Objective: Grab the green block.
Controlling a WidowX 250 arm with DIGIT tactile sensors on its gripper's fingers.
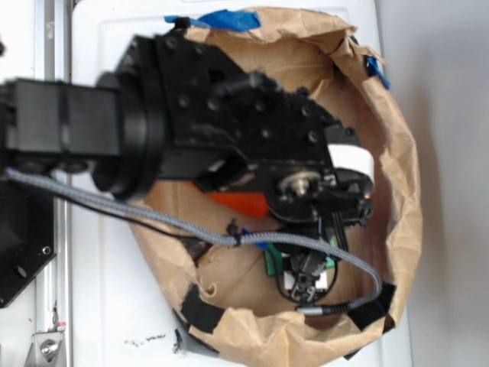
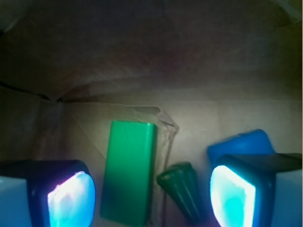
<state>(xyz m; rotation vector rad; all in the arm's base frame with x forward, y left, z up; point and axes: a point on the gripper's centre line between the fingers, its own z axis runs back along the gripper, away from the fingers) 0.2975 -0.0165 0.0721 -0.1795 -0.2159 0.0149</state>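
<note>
The green block (image 2: pixel 129 172) is a flat, plain green rectangle lying on the brown paper floor. It sits between my fingers, closer to the left pad (image 2: pixel 71 198) than to the right pad (image 2: pixel 233 196). My gripper (image 2: pixel 151 201) is open and low over the block, with neither pad touching it. In the exterior view the gripper (image 1: pixel 306 277) reaches down inside the paper bag, and only a sliver of the green block (image 1: pixel 270 266) shows beside it.
A dark green carrot tip (image 2: pixel 182 189) lies just right of the block, also between the fingers. A blue toy (image 2: pixel 242 143) sits behind the right finger. The carrot's orange body (image 1: pixel 243 203) shows under the arm. Crumpled brown paper walls (image 1: pixel 401 191) ring the area.
</note>
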